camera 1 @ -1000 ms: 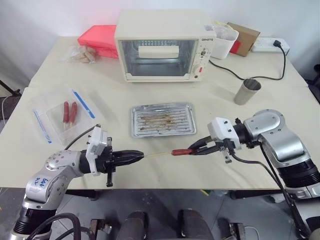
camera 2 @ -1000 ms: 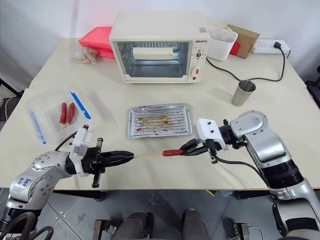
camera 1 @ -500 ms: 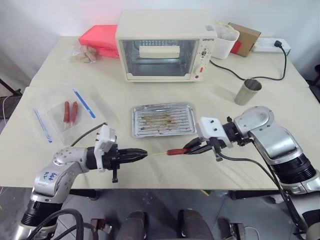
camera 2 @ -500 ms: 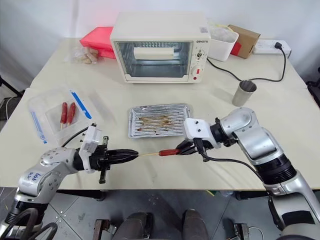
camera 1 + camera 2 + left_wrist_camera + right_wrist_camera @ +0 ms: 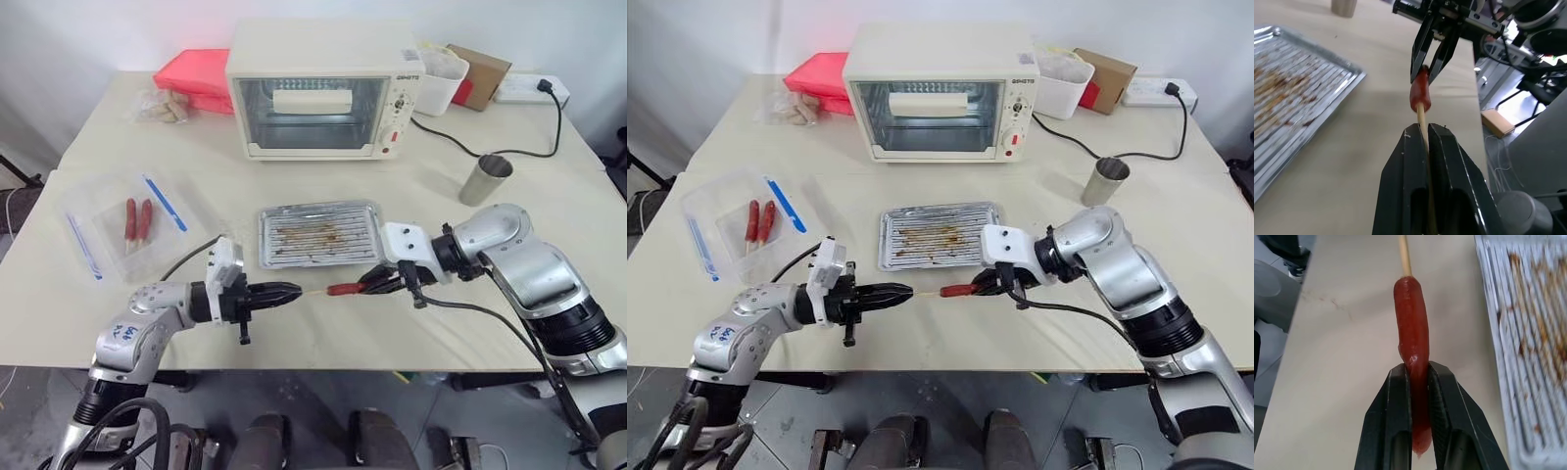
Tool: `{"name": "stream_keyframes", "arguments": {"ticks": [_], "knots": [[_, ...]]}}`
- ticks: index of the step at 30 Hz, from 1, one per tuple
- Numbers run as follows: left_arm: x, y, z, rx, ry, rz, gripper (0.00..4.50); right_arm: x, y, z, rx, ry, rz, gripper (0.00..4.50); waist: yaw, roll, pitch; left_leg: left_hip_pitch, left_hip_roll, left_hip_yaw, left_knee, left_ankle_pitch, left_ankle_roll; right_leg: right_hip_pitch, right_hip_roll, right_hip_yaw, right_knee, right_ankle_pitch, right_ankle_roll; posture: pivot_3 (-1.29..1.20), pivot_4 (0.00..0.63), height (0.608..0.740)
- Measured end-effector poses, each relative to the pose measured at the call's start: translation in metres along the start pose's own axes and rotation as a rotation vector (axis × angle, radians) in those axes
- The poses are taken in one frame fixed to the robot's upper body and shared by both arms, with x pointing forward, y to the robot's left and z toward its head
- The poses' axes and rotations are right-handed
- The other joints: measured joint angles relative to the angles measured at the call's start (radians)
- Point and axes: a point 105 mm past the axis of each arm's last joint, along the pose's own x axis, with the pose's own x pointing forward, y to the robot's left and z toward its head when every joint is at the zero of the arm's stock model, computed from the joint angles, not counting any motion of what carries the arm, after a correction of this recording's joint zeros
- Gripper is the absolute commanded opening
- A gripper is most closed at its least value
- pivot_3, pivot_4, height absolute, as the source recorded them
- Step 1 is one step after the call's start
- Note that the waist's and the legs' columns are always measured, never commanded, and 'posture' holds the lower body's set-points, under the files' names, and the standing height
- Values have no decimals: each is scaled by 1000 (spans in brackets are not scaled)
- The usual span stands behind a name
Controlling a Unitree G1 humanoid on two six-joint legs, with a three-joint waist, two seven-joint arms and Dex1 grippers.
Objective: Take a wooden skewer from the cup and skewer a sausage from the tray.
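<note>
Above the table's front edge my left gripper [image 5: 296, 291] is shut on the wooden skewer [image 5: 313, 291], which points level to the right. The skewer's tip [image 5: 1421, 113] enters the near end of the dark-red sausage [image 5: 343, 289]. My right gripper [image 5: 368, 284] is shut on the sausage's other end [image 5: 1411, 318], and in the right wrist view the skewer [image 5: 1404, 254] shows beyond it. Both hang in front of the empty, grease-stained tray [image 5: 266, 240]. The silver cup [image 5: 485, 179] stands at the right, behind my right arm.
A cream toaster oven [image 5: 318, 90] stands at the back middle, its cable [image 5: 509, 152] running past the cup. A clear bag [image 5: 122, 225] with two red sausages lies at the left. A red box [image 5: 191, 70], a white tub [image 5: 441, 78] and a cardboard box [image 5: 478, 73] line the back.
My left gripper has moved right and forward with the skewer. The bare length of skewer between the two grippers has become shorter. The right gripper has edged left with the sausage.
</note>
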Motion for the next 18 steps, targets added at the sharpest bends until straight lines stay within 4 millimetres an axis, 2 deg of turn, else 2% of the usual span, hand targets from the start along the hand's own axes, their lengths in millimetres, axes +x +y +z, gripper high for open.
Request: {"name": "stream_keyframes", "arguments": {"ticks": [14,18], "knots": [[4,3,2,-7,-11,-16,0,0,0,2,-6,-39,15,190,0,0,0,0,0,0,1,0,0,0,0,0,1,0,0,0,150,740],[4,0,3,-4,-13,-20,0,3,1,6,20,-69,29,1449,0,0,0,0,0,0,1,0,0,0,0,0,1,0,0,0,150,740]]}}
